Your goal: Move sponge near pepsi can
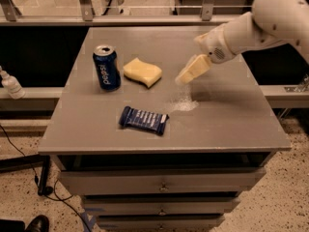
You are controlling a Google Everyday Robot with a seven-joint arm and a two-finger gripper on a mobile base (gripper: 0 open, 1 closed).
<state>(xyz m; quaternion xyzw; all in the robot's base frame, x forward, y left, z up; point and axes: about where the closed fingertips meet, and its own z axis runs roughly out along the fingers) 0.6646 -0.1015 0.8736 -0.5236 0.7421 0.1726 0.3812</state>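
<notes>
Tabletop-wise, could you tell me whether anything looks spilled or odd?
Only a whitish patch on the table, below the end effector; spill or glare, I cannot tell. The sponge lies beside the upright pepsi can.

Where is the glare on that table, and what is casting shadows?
Camera view: a bright patch of glare lies on the grey table, just right of the snack bar. The pincer hangs above it, right of the sponge. A faint shadow darkens the top right of that patch. The can has a shiny lid.
</notes>
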